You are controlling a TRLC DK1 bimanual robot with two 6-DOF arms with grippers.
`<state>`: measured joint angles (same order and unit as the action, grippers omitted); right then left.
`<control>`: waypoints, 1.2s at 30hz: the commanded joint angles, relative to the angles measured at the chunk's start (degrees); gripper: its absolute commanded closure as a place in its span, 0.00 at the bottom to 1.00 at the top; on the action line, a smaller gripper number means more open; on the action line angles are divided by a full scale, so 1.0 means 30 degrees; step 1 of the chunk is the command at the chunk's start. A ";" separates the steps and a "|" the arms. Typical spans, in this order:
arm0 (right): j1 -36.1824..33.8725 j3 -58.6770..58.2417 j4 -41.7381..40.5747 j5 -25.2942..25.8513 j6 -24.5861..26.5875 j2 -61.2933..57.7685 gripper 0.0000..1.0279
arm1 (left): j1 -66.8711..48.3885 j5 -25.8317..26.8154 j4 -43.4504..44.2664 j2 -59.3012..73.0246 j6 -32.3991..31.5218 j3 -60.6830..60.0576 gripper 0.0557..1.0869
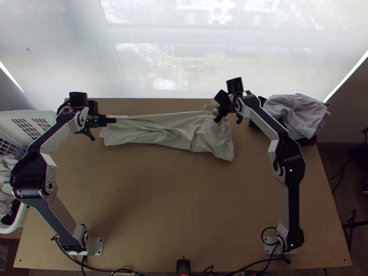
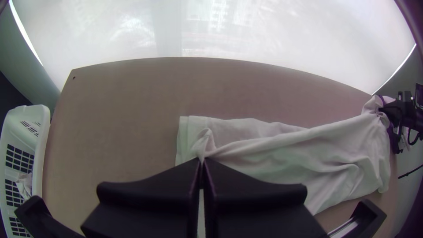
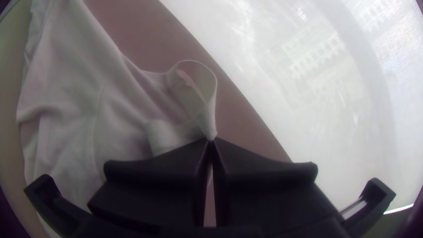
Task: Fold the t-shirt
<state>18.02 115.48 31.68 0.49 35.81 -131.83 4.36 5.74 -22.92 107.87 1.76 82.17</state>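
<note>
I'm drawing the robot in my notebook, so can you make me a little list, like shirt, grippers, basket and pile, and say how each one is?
shirt: pale, wrinkled, stretched in a long strip across the far part of the table
left gripper: shut on the shirt near its left end
right gripper: shut on a bit of the shirt near its other end
basket: white, with holes, at the table's left, clothes inside
pile: grey cloth over dark cloth, far right
</note>
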 commanded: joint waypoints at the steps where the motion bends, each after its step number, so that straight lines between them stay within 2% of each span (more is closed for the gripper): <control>1: 0.0116 -0.4128 -0.1244 0.0012 -0.0277 0.2371 0.97 | -0.0164 -0.0008 -0.0037 0.0721 0.0087 0.0383 0.97; 12: 0.0702 -0.5681 -0.4906 0.0041 -0.1068 0.4539 0.97 | -0.0252 -0.0067 -0.0154 0.1630 0.0497 0.0530 0.97; 16: 0.0995 -0.6589 -0.5463 0.0129 -0.1098 0.5330 0.97 | -0.0282 -0.0067 -0.0271 0.1747 0.0497 0.0647 0.97; 25: 0.1317 -1.2507 -0.7895 0.0188 -0.1098 0.9578 0.97 | -0.0311 -0.0096 -0.0476 0.1923 0.0527 0.1028 0.97; 36: 0.2167 -1.9070 -0.8568 0.0158 -0.1098 1.3621 0.97 | -0.0457 -0.0096 -0.1004 0.2128 0.0556 0.1643 0.97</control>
<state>22.90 69.17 7.27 1.02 32.62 -97.51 3.27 5.48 -25.19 113.95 3.46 86.24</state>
